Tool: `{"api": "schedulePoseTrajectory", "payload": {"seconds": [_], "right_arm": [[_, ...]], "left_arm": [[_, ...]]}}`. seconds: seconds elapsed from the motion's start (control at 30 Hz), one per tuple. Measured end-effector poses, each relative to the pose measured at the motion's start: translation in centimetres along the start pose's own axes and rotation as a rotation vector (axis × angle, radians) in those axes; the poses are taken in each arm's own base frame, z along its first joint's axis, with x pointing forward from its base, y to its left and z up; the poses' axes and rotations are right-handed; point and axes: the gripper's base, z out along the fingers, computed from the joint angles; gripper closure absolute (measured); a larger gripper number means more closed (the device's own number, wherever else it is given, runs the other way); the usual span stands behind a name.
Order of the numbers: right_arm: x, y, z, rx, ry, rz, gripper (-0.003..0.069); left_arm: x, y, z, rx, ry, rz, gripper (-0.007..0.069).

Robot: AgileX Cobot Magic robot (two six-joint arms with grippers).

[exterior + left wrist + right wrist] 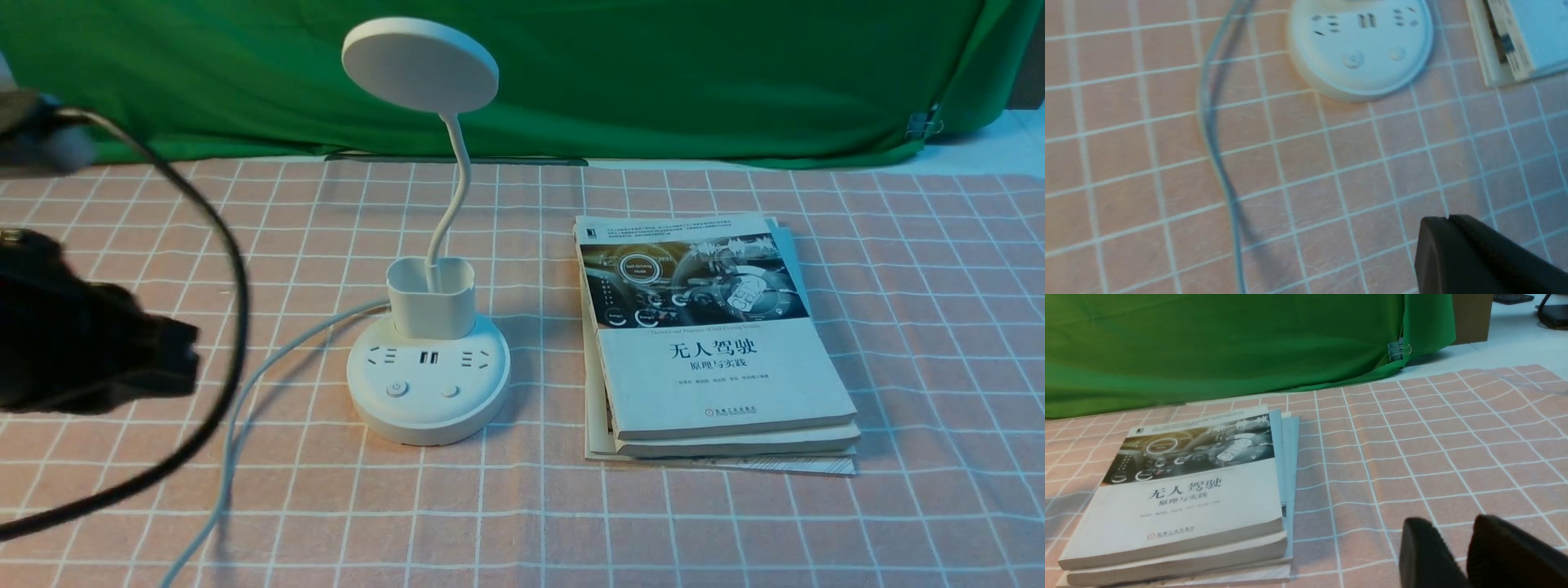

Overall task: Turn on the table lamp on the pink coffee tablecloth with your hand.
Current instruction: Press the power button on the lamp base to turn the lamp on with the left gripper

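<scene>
One table lamp [430,298] is standing upright near the middle of the pink coffee tablecloth [735,531], its flat disc head rising on a thin bent neck in front of the green backdrop [653,82]. Its round base is facing the robot, with the power button [397,389] and a second button [450,391] sitting side by side below the sockets. A white cord [269,367] is trailing from the base across the cloth towards the robot's left. A stack of books [710,351] is lying just to the right of the lamp, close to the base but not touching it. The left gripper [192,359] is hovering to the left of the base, blurred in the front view, with a black cable [233,327] looping beside it; in the left wrist view its fingers [1470,245] are pressing together along a thin seam, gripping nothing and sitting clear of the base. The right gripper [1457,539] is hanging over bare cloth near the books, its fingers parted by a narrow gap and carrying nothing.
</scene>
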Motion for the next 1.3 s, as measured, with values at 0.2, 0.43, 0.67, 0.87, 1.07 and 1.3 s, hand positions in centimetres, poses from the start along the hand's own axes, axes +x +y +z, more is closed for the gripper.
{"api": "schedulePoseTrajectory", "payload": {"seconds": [0.2,0.43,0.67,0.87,1.07,1.3], "right_arm": [[0.0,0.0,0.0,0.000,0.000,0.000,0.0431],[0.0,0.0,0.0,0.000,0.000,0.000,0.0431],[0.0,0.0,0.0,0.000,0.000,0.000,0.0431],[0.0,0.0,0.0,0.000,-0.001,0.000,0.0431],[0.0,0.0,0.0,0.000,-0.001,0.000,0.0431],[0.0,0.0,0.0,0.000,-0.001,0.000,0.0431]], "left_arm": [[-1.9,-3.2,7.0,-0.061,0.175,0.167,0.0603],[-4.7,-5.4,14.0,-0.055,0.203,0.212,0.0603],[-6.2,-5.3,18.9,-0.070,0.204,0.203,0.0603],[-5.5,-4.6,21.7,-0.106,0.259,0.218,0.0603],[-5.9,-4.3,22.3,-0.140,0.212,0.202,0.0603],[-5.9,-4.3,22.9,-0.139,0.201,0.197,0.0603]]}}
